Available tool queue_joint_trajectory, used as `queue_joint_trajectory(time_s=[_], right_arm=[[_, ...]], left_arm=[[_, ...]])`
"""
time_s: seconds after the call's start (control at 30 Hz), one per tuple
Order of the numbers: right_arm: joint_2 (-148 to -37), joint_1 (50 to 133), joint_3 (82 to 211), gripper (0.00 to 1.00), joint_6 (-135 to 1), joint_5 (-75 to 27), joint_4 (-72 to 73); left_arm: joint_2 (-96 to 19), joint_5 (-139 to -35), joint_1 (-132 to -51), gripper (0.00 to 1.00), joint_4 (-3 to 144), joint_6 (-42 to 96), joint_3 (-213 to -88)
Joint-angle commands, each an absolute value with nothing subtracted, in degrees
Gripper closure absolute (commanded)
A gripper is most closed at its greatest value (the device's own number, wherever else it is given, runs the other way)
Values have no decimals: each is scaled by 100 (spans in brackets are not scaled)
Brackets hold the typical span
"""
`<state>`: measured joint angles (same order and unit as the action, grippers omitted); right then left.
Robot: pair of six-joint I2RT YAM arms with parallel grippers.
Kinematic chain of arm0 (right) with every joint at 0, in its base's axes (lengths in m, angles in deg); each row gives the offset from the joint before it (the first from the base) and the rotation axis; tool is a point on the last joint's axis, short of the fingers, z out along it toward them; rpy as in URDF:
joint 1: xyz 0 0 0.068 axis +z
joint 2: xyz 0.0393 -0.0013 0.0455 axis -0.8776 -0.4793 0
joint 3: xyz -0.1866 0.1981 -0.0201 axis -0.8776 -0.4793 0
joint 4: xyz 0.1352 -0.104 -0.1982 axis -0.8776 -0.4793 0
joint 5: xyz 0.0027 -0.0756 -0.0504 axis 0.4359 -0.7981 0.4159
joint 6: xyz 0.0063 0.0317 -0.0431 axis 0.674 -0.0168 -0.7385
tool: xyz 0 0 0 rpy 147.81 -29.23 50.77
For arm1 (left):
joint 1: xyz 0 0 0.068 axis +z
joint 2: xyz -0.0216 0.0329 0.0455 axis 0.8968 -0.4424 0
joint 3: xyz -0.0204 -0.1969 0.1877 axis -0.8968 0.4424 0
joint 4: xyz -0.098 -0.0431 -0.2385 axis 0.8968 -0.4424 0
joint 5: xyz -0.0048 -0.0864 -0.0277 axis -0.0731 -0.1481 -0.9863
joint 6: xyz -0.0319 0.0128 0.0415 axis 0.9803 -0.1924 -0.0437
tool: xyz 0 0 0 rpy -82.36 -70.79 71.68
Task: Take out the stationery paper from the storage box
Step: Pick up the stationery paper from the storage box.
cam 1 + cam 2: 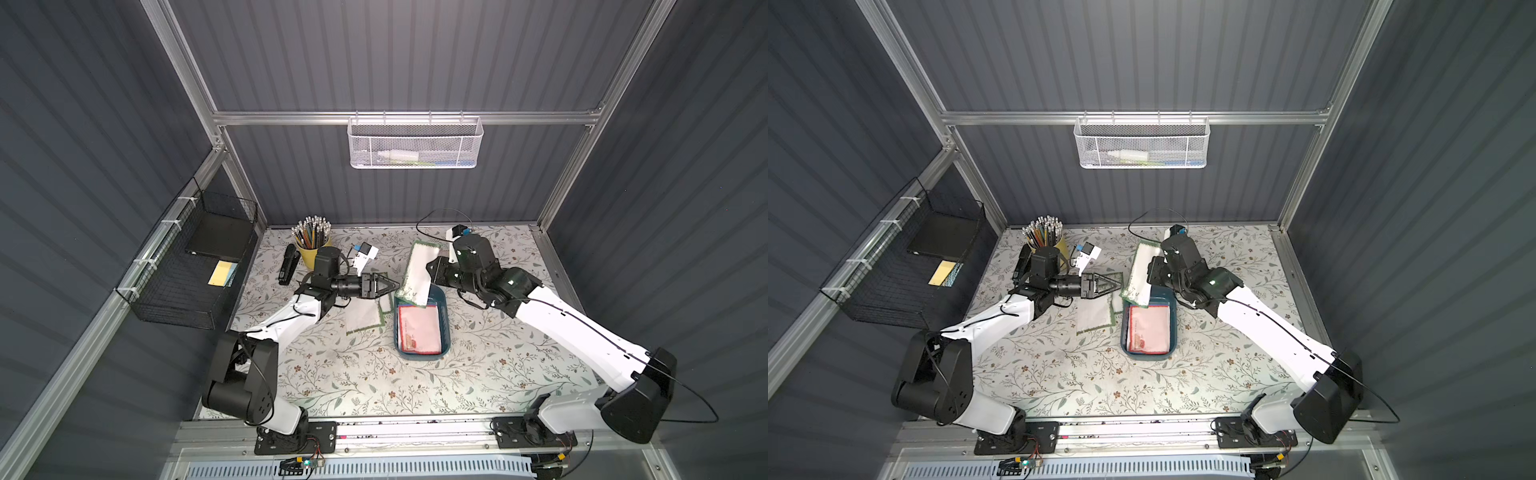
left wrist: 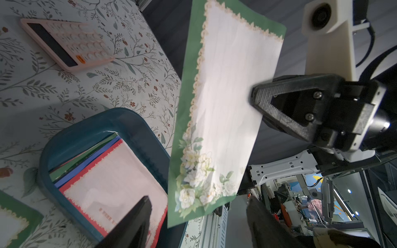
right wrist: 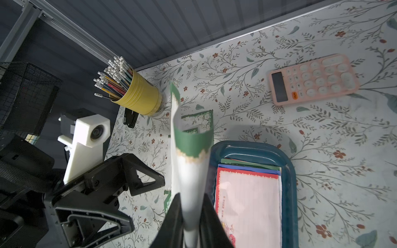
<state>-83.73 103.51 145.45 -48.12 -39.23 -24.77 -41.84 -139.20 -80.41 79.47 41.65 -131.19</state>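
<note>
Pinching the green-bordered sheet (image 2: 225,96) by one long edge: right pincer (image 3: 190,219) is clamped nearly closed on it, and the paper curls up out of the jaws in the right wrist view. The sheet is fully airborne and tilted, centre of frame in both top views. Its lower end hangs over the far end of the storage box (image 1: 445,332), not touching it as far as I can tell.

Left pincer (image 1: 390,287) sits just beside the sheet's free edge, jaws spread wide, nothing in them. In the left wrist view the sheet's lower corner lines up between its fingers (image 2: 137,216), with no contact visible. Looks like a handover setup, but that's a guess.

Box, just below centre in the top views, is not empty. Red-bordered sheet (image 1: 419,328) is on top, with blue and green edges (image 2: 86,163) fanned out beneath it, so there are more under there. Exact count can't be told.

Out already: two sheets (image 1: 363,318), as far as I can tell. They lie flat on the counter (image 1: 353,374), overlapping, just left of the box and partly under the left pincer.

Progress estimate: third sheet mid-removal, roughly halfway or less. Left to do: set this one down outside the box, then pull the red one and the stack below.

Calculator (image 2: 66,45), upper left in the left wrist view, is well apart and not in play.
</note>
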Motion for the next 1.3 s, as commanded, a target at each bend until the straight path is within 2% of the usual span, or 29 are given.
queue_joint_trajectory(time_s=[0.0,0.27,1.03,1.13,1.27], right_arm=[[-8416,10342,14619,82,-4866,-3785,-2374],[-8369,10346,14666,82,-4865,-3579,-2394],[-8653,10370,14514,83,-4741,-3262,-2243],[-8670,10367,14497,83,-4750,-3271,-2248],[-8680,10366,14471,83,-4750,-3293,-2286]], left_arm=[[-4362,-14082,-8009,27,8084,4005,-13377],[-4724,-13881,-8008,27,7737,3599,-13423],[-4623,-14126,-8206,31,9253,4497,-13266],[-4601,-14126,-8220,35,9244,4506,-13269],[-4575,-14114,-8229,46,9244,4504,-13224]])
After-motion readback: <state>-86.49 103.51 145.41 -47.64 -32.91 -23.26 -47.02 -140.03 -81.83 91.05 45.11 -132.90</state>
